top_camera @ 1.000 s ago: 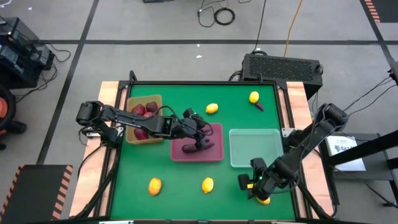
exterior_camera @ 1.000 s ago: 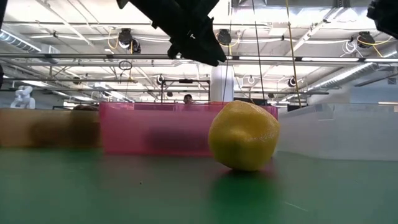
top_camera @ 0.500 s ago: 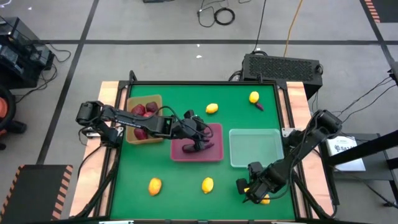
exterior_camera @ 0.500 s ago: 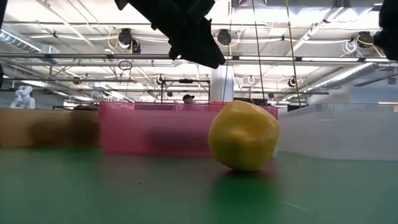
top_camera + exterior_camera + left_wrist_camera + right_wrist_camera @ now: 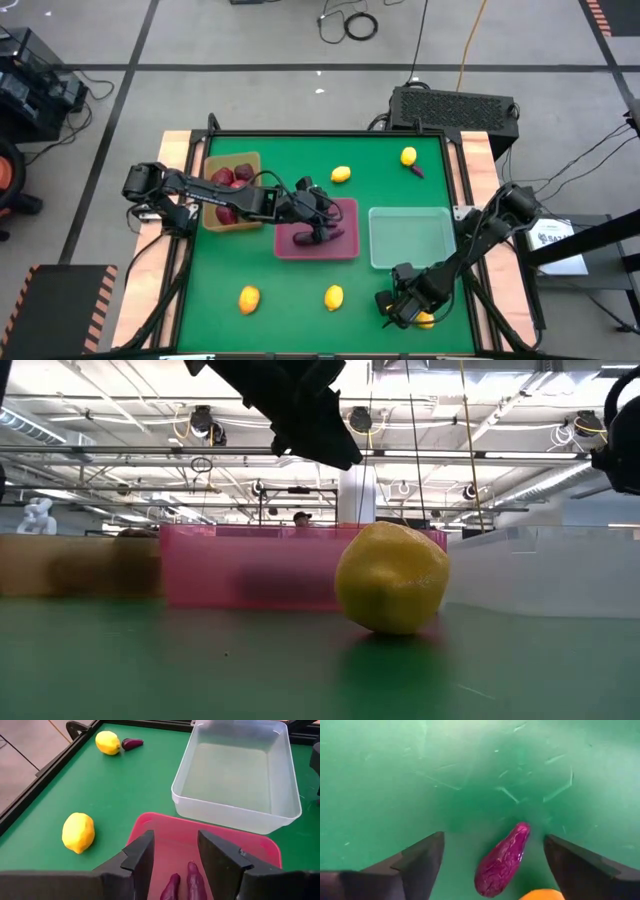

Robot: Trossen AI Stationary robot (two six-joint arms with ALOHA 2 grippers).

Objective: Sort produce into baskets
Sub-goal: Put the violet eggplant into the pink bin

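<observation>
Eggplant, small and purple, lies on the green counter between my right fingers, which stand wide apart on either side of it without touching. Just beside it, at my wrist's edge, an orange-yellow lemon peeks in. Seen from above, my right fingers are low over the counter's near right corner, with the clear tray a little beyond them.

My left fingers hang partly apart and empty over the pink tray, with two eggplants lying in it right below. Past the pink rim sit one lemon off to the side, the clear tray ahead, and farther off another lemon touching an eggplant.
</observation>
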